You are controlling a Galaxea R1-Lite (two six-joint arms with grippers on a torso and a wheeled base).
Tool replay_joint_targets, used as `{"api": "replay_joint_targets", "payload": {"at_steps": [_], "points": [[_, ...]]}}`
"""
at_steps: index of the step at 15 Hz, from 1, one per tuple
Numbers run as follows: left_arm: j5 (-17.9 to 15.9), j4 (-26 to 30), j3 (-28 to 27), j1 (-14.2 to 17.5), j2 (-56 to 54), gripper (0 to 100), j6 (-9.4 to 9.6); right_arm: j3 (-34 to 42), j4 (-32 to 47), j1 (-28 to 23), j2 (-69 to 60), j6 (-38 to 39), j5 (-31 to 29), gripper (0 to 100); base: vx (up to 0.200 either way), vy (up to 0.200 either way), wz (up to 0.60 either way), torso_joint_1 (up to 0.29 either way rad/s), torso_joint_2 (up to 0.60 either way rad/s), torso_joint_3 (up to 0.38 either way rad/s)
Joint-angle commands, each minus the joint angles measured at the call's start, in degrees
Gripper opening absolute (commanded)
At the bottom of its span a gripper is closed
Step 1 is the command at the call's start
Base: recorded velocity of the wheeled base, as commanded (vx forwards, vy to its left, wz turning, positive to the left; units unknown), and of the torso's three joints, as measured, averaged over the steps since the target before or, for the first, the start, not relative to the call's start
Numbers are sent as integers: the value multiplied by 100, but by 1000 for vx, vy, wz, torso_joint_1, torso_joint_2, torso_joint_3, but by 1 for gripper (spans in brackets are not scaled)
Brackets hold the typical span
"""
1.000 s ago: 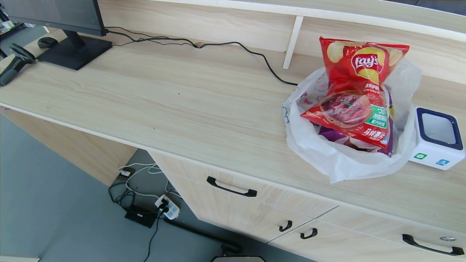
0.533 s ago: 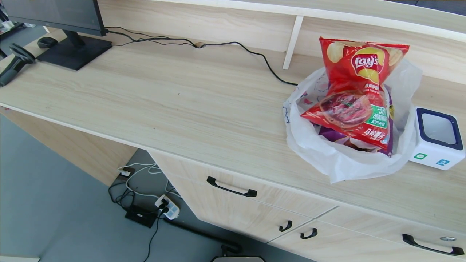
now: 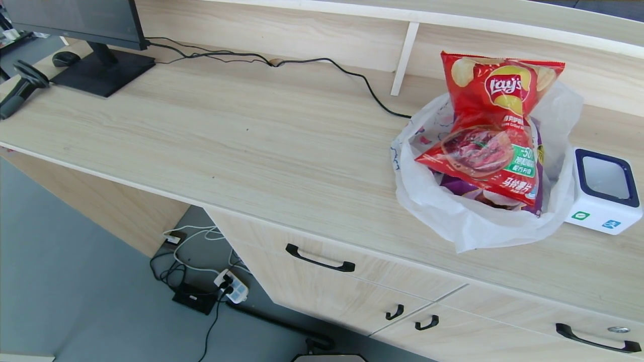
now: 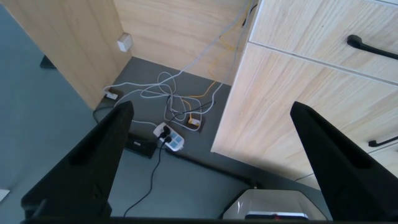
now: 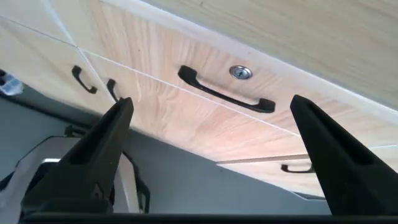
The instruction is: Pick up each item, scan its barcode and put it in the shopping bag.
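A white plastic shopping bag (image 3: pixel 473 221) stands open on the wooden counter at the right. A red chip bag (image 3: pixel 495 125) stands in it, leaning over a purple packet (image 3: pixel 458 186) underneath. A white scanner box (image 3: pixel 604 193) with a dark-rimmed window sits just right of the bag. My left gripper (image 4: pixel 211 155) is open below the counter, facing the floor and a drawer front. My right gripper (image 5: pixel 211 149) is open too, facing the drawer fronts with nothing between its fingers.
A monitor stand (image 3: pixel 103 70), a mouse (image 3: pixel 65 58) and a handheld scanner (image 3: pixel 20 88) sit at the counter's far left. A black cable (image 3: pixel 322 63) runs along the back. Drawer handles (image 3: pixel 319 261) line the front. Cables and a power strip (image 4: pixel 171 140) lie on the floor.
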Motion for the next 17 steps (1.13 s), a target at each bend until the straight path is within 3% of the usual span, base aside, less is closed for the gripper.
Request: {"api": "replay_joint_targets", "payload": {"at_steps": [1,6,17], "points": [[1,-4,0,-1,9,100,-1,-11,4,-946,-484,78,83,100,0,0,0,0,0,0],[1,-4,0,-1,9,100,-1,24,39,-630,-1258,526,1049,100,0,0,0,0,0,0],[1,-4,0,-1,9,100,-10,59,4,-630,-1258,535,1093,100,0,0,0,0,0,0]]}}
